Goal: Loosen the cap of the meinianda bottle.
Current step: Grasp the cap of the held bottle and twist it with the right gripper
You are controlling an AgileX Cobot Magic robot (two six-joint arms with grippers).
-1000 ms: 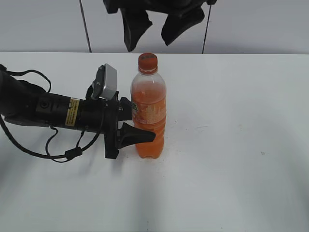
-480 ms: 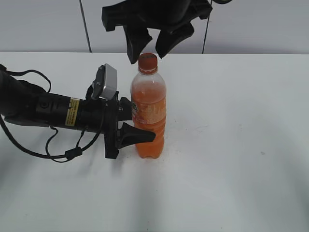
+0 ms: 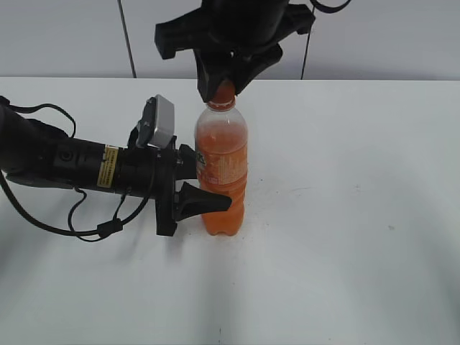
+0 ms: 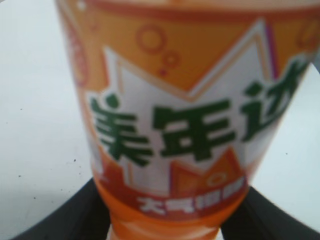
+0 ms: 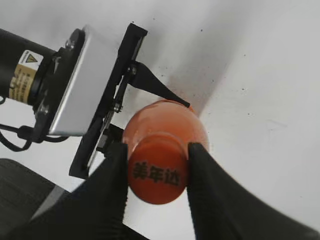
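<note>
the right gripper (image 5: 157, 172) comes straight down over the top of the meinianda bottle (image 3: 221, 169), its two black fingers (image 5: 112, 190) pressed against opposite sides of the cap (image 5: 158, 173), pinching it. in the exterior view the same gripper (image 3: 224, 85) covers most of the cap (image 3: 224, 93), only a sliver of orange showing between the fingers. lower down, the left gripper (image 3: 208, 188) reaches in from the side along the table and clamps the bottle's body just below the label, one finger (image 3: 205, 201) across the front, the other behind. the left wrist view is filled by the bottle's orange-and-white label (image 4: 185, 115) with green characters, dark finger edges at the bottom corners. the bottle stands upright near the middle of the white table (image 3: 345, 215), with orange drink reaching up to its shoulder. a grey camera block (image 3: 158, 122) sits on the left arm just beside the bottle.
</note>
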